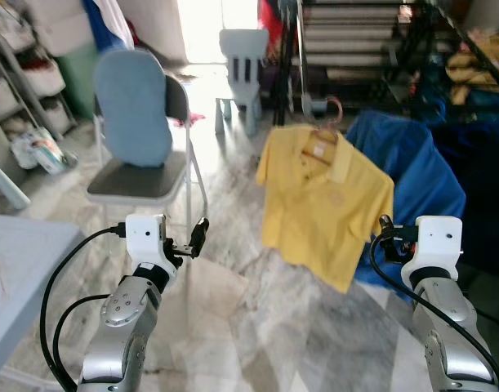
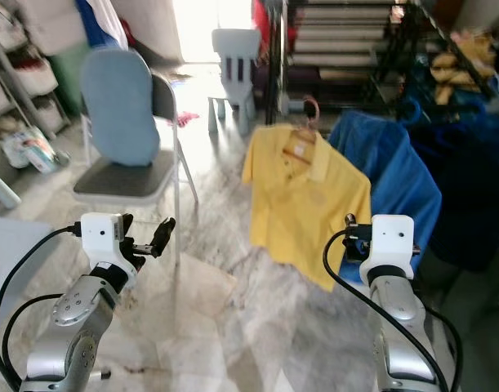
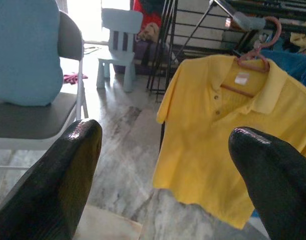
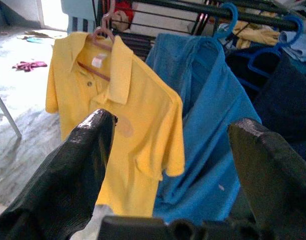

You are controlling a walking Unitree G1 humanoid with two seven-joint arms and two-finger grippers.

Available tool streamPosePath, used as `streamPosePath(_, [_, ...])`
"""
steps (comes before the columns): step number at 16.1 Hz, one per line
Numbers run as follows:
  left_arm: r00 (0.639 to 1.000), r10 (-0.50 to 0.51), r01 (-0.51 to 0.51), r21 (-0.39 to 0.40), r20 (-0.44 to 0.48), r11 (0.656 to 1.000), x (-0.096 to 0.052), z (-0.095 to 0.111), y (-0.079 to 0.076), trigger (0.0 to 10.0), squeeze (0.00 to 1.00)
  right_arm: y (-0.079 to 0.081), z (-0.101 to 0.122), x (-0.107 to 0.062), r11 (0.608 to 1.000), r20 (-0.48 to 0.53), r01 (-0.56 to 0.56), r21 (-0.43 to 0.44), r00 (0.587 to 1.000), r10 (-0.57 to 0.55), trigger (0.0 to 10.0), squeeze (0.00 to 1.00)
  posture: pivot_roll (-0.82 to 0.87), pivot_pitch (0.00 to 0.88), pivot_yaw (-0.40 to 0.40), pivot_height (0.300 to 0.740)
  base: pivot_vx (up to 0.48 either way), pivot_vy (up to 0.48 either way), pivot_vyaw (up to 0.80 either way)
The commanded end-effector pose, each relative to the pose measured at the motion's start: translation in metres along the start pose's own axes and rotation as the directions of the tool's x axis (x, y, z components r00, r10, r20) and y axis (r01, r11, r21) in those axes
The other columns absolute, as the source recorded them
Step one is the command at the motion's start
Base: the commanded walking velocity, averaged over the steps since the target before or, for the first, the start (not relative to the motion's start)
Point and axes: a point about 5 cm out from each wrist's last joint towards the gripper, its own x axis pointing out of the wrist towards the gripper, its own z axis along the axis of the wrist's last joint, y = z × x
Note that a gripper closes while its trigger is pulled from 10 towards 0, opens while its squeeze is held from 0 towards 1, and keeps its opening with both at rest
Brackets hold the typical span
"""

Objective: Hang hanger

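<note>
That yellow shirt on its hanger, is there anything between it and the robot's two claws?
Nothing visible. The yellow shirt hangs by its pink hanger on the rack, and both the left gripper and right gripper, held open, face it across bare floor.

One yellow polo shirt (image 1: 324, 204), one pink hanger (image 3: 255, 52), two blue hangers (image 4: 232, 19), two chairs (image 1: 143, 131), two grippers (image 1: 198, 237).

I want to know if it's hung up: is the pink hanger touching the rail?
Touching: the left wrist view shows the pink hanger hooked over the rail.
</note>
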Motion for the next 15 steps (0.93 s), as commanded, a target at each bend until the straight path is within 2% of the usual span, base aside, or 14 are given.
streamPosePath(1, [1.000,-0.015,0.015,0.003,-0.003,1.000,0.0010,-0.0004,-0.0024,10.0,0.00,0.0009,0.0072,0.0005,1.000,0.019,0.005,0.003,1.000,-0.005,10.0,0.00,-0.11,0.000,0.052,0.740,0.364,0.000,0.00])
streamPosePath(5, [0.999,-0.032,0.032,-0.005,-0.012,0.999,0.0006,-0.0033,-0.0055,10.0,0.00,0.0033,0.0058,0.0002,1.000,0.011,0.002,0.011,1.000,-0.002,10.0,0.00,-0.11,0.000,0.055,0.740,0.372,0.000,0.00])
streamPosePath(13, [0.999,-0.038,0.038,-0.006,-0.018,0.999,0.0038,-0.0041,-0.0069,10.0,0.00,0.0062,0.0069,0.0023,1.000,0.010,-0.008,0.008,1.000,0.007,10.0,0.00,-0.12,0.000,0.050,0.740,0.382,0.000,-0.48])
streamPosePath(15, [0.999,-0.045,0.045,-0.008,-0.023,0.999,0.0044,-0.0055,-0.0088,10.0,0.00,0.0087,0.0075,0.0032,1.000,0.013,-0.028,0.007,1.000,0.027,10.0,0.00,-0.12,0.000,0.048,0.740,0.377,0.000,0.00])
